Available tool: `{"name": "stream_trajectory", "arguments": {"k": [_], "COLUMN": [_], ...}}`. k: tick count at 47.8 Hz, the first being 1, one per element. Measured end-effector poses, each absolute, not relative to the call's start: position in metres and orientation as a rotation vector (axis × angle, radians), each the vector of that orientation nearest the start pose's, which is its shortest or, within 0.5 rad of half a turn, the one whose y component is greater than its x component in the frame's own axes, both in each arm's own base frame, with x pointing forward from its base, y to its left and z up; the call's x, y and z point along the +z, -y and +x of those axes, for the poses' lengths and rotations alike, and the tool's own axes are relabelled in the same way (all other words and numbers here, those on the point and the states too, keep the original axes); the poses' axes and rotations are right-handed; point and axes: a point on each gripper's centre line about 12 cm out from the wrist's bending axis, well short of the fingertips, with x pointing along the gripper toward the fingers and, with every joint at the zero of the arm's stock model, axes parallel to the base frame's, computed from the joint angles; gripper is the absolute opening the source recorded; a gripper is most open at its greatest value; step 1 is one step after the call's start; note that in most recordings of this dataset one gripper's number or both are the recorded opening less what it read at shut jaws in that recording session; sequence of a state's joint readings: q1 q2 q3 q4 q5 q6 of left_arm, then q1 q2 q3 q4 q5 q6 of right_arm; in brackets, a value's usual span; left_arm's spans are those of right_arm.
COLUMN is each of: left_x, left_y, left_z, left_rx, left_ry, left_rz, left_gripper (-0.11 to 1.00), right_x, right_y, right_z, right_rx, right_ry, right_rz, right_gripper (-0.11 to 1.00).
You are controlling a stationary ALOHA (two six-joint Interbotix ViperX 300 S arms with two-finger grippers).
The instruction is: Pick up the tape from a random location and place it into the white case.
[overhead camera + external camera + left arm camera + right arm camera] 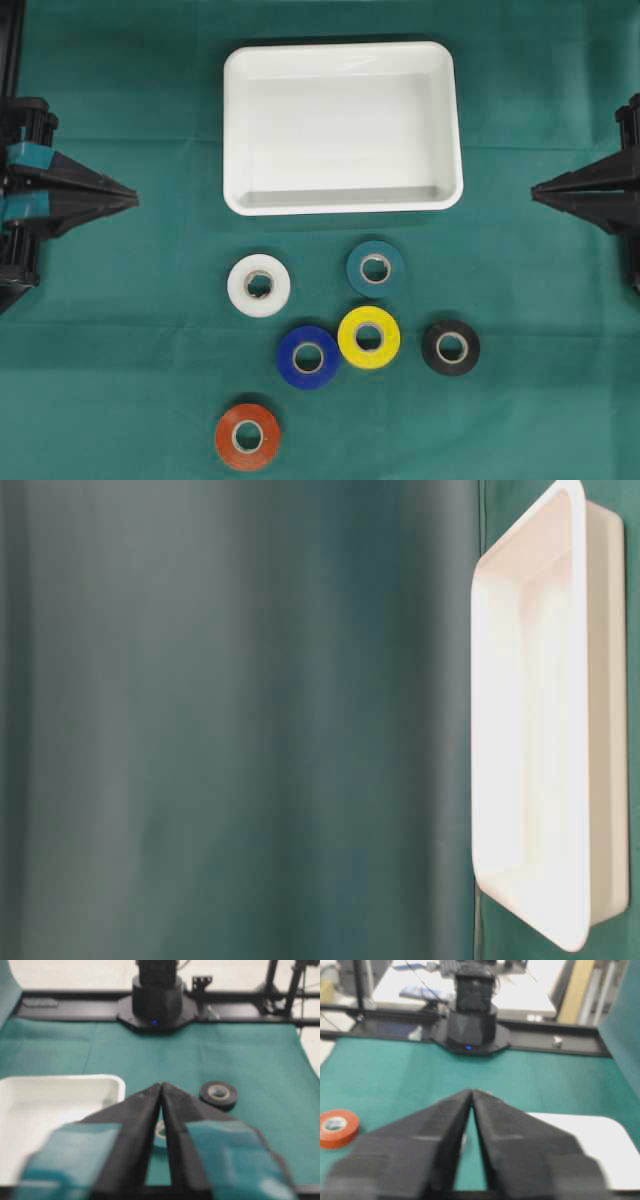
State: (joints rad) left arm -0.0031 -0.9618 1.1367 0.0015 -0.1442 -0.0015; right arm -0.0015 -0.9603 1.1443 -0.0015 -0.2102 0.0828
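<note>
Your left gripper (135, 200) sits at the left edge of the green cloth-covered table (120, 330), fingertips pressed together and holding nothing. Your right gripper (535, 192) mirrors it at the right edge, jaws closed and empty too.

Nearest you lies the orange tape roll (247, 436). Beyond it come the blue tape roll (308, 356) and yellow tape roll (368, 337), touching each other, with the black tape roll (450, 347) apart to their right. Farther on are the white tape roll (258, 285) and the teal tape roll (375, 268).

The large shallow white plastic case (238, 120) lies past them all, empty, midway between both grippers. Nothing stands between the rolls and the case.
</note>
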Motion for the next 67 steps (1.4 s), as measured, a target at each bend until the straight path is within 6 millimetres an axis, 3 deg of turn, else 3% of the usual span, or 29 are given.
{"name": "stream_trajectory", "arguments": {"k": [9,12,15,50,67], "left_x": [0.291,0.291,0.291,0.291,0.291], "left_y": [0.001,0.001,0.001,0.004,0.03], "left_z": [0.202,0.202,0.202,0.202,0.2], "left_rx": [-0.006,-0.006,-0.006,-0.018,-0.149], "left_ry": [-0.034,-0.034,-0.034,-0.034,-0.034], "left_rz": [-0.006,-0.006,-0.006,-0.007,-0.005], "left_gripper": [0.81,0.94,1.0,1.0,1.0], "right_x": [0.298,0.298,0.299,0.299,0.301], "right_y": [0.001,0.001,0.0,0.001,0.001], "right_z": [0.202,0.203,0.203,0.203,0.203], "right_rx": [-0.002,-0.003,-0.001,-0.004,-0.004], "right_ry": [0.009,0.0,-0.001,-0.021,-0.018], "right_rz": [0.095,0.097,0.097,0.097,0.097], "right_gripper": [0.83,0.91,0.91,0.92,0.92]}}
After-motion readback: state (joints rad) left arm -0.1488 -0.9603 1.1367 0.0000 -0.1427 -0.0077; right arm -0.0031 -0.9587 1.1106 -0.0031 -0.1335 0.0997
